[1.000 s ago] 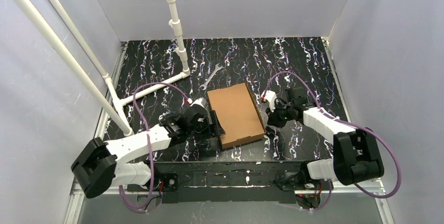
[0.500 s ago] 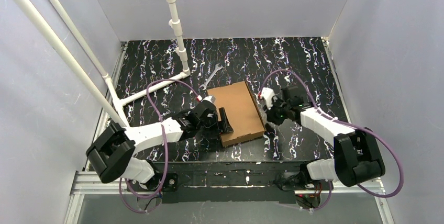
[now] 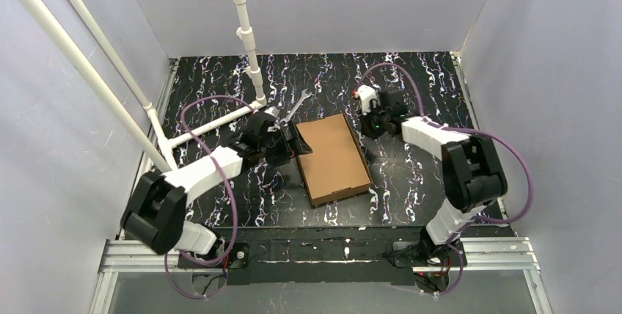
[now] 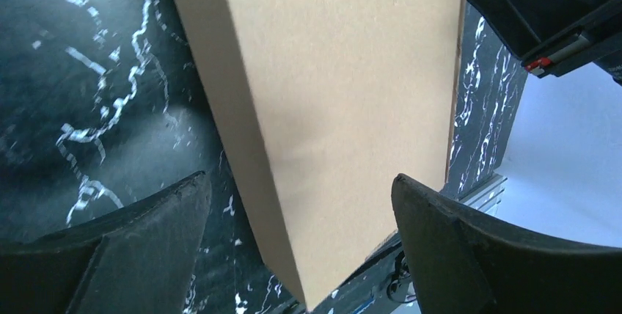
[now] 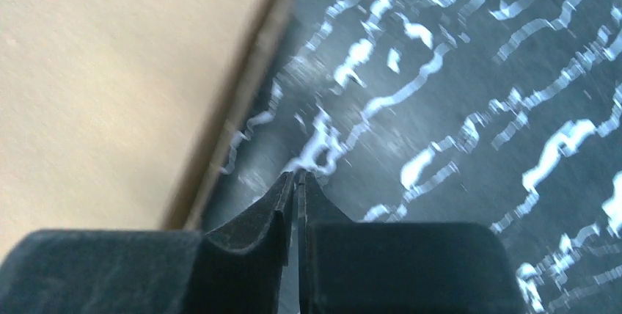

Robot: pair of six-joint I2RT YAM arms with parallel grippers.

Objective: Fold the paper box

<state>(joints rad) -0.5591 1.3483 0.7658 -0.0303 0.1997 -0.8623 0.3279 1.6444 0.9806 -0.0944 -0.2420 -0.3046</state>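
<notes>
Top external view: the paper box (image 3: 334,158) lies flat on the black marbled table (image 3: 425,79), a little right of centre, lid down so only its plain brown top shows. It sits at a slight angle. The left gripper (image 3: 295,144) is at the box's far left corner and the right gripper (image 3: 368,132) is just off its far right corner. A wrench (image 3: 295,105) lies beyond the box, near the foot of a white pipe frame (image 3: 246,35).

Left wrist view: both fingers (image 4: 132,248) stand spread wide with nothing between them. The box's top and one shaded side wall fill the space ahead, one corner pointing toward the gap. I cannot tell whether either finger touches the cardboard.

Right wrist view: the fingertips (image 5: 275,204) are pressed together with nothing in them, hanging over bare table just beside the box's long edge.

Handling, as I judge it: corrugated board like this should be light and stiff across its panels, and should give only along the creases. Its smooth face offers little grip, so a push from one side would likely slide the whole box. The surest hold is a pinch across a thin edge or the lid's free lip, with the other arm bracing the opposite side.
</notes>
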